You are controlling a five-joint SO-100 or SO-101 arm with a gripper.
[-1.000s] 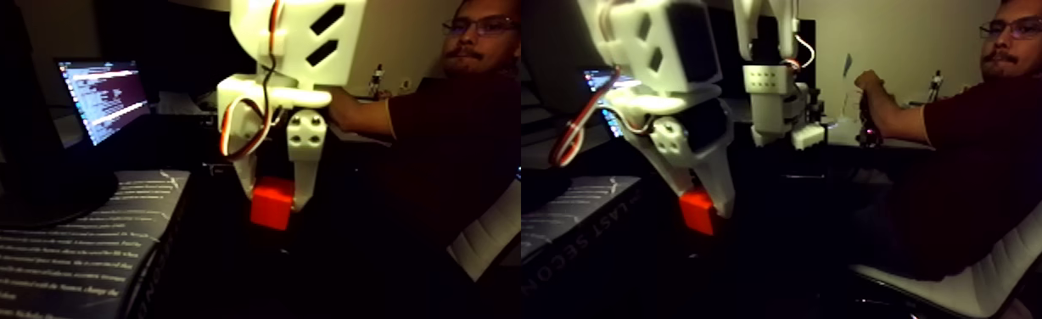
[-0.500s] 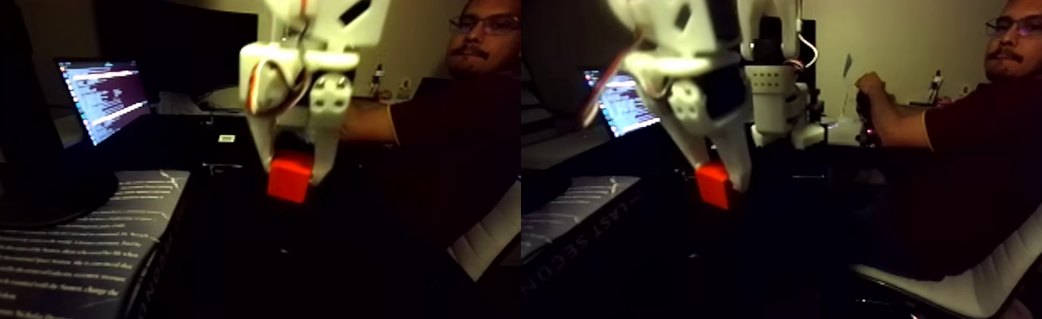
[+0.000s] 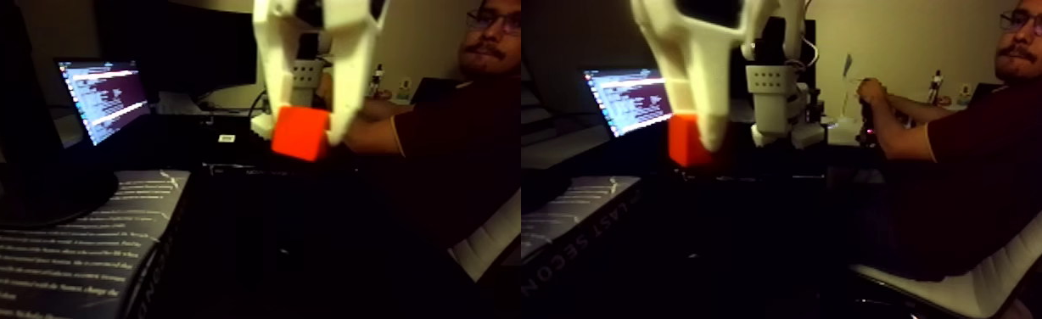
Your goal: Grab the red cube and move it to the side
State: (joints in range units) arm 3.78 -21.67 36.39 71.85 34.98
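The red cube hangs in the air well above the dark table, level with the laptop screen, in the left half of the fixed view. My white gripper comes down from the top edge and is shut on the cube, one finger on each side. The right half of the same view shows the red cube again, partly hidden behind a white finger. The cube's lower faces hang free, with nothing touching them from below.
A book with printed text lies at the lower left, and a lit laptop stands behind it. A person sits on a white chair at the right, a hand on a dark device.
The gripper has risen steadily with the red cube held in it, from close to the table to laptop-screen height, drifting slightly right. The person has leaned a little.
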